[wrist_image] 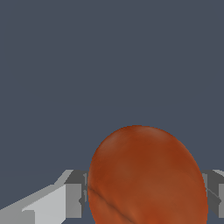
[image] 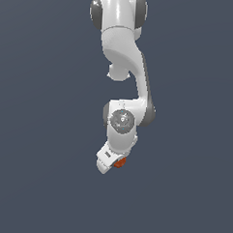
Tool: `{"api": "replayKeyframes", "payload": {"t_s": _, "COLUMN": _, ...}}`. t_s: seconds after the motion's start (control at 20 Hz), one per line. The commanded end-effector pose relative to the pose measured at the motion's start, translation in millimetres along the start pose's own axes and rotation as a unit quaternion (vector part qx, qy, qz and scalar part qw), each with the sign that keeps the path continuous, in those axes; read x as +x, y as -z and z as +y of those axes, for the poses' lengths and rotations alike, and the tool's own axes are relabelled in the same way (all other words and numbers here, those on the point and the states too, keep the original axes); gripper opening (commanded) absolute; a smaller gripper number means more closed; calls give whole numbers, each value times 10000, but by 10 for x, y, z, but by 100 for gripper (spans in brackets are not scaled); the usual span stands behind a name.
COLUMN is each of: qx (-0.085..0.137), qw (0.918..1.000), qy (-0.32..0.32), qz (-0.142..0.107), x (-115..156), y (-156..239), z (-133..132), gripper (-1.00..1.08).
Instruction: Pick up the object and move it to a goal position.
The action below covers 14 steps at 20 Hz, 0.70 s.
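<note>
Ball [wrist_image: 146,177] pinched between the fingers [wrist_image: 72,197] of the gripper [image: 114,164]; risk: round surface may roll out during transfer.

A plain, flat dark blue-grey surface [image: 40,134] fills both views. It shows no edge or marking, and no item can be seen lying directly on it.
</note>
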<state>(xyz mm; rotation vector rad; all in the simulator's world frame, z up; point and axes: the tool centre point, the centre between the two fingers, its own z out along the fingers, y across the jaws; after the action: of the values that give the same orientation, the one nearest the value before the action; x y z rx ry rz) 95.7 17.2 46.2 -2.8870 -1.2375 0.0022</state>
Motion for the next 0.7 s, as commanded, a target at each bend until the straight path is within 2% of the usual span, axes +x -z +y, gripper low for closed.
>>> {"api": "replayKeyframes", "payload": {"t_s": 0.0, "qx": 0, "qw": 10000, "qy": 0, "qz": 0, "x": -1, "y": 0, "z": 1, "gripper": -100}}
{"api": "replayKeyframes", "payload": {"t_s": 0.35, "qx": 0, "qw": 10000, "qy": 0, "qz": 0, "x": -98, "y": 102, "z": 36, "gripper": -100}}
{"api": "replayKeyframes", "payload": {"t_s": 0.65, "qx": -2, "qw": 10000, "qy": 0, "qz": -1, "x": -348, "y": 366, "z": 129, "gripper": -100}}
